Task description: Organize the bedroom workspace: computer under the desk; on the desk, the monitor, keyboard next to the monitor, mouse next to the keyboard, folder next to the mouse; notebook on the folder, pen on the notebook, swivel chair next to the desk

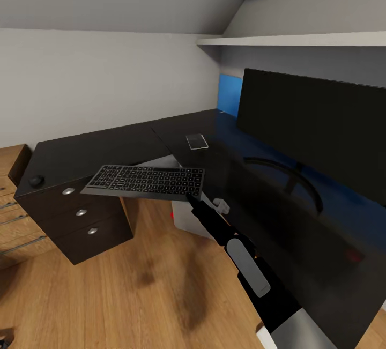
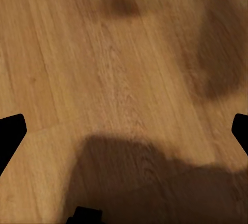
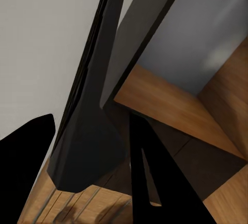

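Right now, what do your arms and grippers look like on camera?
In the head view the right arm is mostly black, with a long grey rounded panel on the forearm, small orange accents near the joints and a pale grey segment nearest the body. The right gripper has slim black fingers. In the left wrist view the left gripper shows plain black fingertips. No cables or lettering visible.
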`<state>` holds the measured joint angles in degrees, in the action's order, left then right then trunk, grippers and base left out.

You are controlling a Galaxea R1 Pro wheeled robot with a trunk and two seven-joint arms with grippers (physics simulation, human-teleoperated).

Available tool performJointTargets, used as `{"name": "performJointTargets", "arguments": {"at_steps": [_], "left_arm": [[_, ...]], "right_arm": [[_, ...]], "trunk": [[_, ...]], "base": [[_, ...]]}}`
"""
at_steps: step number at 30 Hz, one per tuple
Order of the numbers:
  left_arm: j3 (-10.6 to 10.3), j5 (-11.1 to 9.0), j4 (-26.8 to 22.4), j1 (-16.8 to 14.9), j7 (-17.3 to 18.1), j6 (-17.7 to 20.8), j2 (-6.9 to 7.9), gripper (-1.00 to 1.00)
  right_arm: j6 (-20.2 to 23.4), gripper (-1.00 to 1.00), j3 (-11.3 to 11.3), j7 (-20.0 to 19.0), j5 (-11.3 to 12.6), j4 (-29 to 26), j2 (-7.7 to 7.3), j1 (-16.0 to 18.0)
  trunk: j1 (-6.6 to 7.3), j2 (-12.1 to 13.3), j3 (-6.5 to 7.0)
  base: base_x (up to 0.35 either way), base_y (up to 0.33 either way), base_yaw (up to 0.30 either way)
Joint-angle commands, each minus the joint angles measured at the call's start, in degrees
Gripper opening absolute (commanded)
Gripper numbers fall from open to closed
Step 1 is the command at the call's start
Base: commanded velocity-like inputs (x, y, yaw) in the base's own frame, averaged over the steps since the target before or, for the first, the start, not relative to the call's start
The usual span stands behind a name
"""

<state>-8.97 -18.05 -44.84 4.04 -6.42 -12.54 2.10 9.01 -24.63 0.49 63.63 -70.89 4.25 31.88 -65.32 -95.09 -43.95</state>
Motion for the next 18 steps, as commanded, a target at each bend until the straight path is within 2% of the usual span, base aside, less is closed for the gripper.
{"name": "performJointTargets", "arguments": {"at_steps": [1, 12, 18], "left_arm": [[-0.43, -0.46, -0.07, 0.00, -0.54, -0.20, 0.10, 1.00], [-0.41, -0.50, -0.07, 0.00, -0.60, -0.20, 0.10, 1.00], [-0.43, -0.50, -0.07, 0.01, -0.66, -0.20, 0.10, 1.00]], "right_arm": [[0.19, -1.00, 0.02, 0.04, 0.44, -0.04, -0.01, 0.02], [0.15, -1.00, 0.02, 0.05, 0.45, -0.04, 0.04, 0.02], [0.13, -1.00, 0.05, -0.01, 0.44, -0.08, -0.01, 0.02]], "trunk": [[0.00, -0.02, -0.04], [0.00, -0.02, -0.04], [1.32, 2.38, 1.04]], "base": [[0.000, 0.000, 0.000], [0.000, 0.000, 0.000], [0.000, 0.000, 0.000]]}}
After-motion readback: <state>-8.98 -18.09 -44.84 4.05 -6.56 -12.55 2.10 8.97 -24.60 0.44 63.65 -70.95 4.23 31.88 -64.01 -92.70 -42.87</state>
